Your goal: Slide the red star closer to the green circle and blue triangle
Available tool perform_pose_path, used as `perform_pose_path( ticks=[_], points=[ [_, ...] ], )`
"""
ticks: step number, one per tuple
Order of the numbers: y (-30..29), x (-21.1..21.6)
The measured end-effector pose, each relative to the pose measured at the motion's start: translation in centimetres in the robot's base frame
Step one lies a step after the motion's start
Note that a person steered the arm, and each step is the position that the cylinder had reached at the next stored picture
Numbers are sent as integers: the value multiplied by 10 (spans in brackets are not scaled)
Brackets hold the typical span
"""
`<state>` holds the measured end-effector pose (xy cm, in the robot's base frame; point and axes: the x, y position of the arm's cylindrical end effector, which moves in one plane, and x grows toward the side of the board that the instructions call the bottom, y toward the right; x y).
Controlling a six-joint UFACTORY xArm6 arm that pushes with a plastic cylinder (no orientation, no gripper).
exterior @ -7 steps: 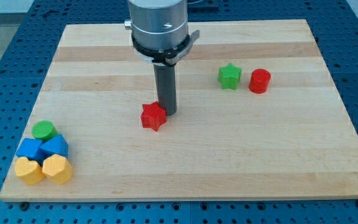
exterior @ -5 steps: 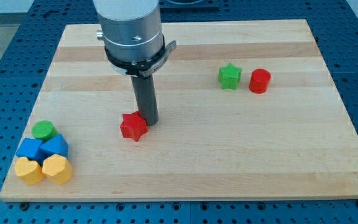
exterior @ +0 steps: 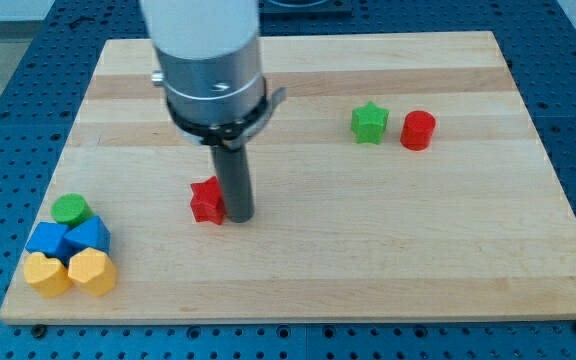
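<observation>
Camera view shows my tip (exterior: 237, 216), the bare lower end of the dark rod holding nothing, touching the right side of the red star block (exterior: 206, 200) on the pale wooden board (exterior: 368, 250). Well apart at the view's bottom left, the green circle block (exterior: 70, 209) and blue triangle block (exterior: 90, 235) sit clustered together.
</observation>
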<state>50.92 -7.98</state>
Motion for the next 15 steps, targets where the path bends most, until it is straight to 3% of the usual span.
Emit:
perform_pose_path(
  ticks=[1, 3, 4, 6, 7, 9, 15],
  points=[
    [-16, -1],
    [34, -9],
    [32, -23],
    [-52, -1],
    [-55, 3],
    [12, -29],
    [-56, -33]
  ],
)
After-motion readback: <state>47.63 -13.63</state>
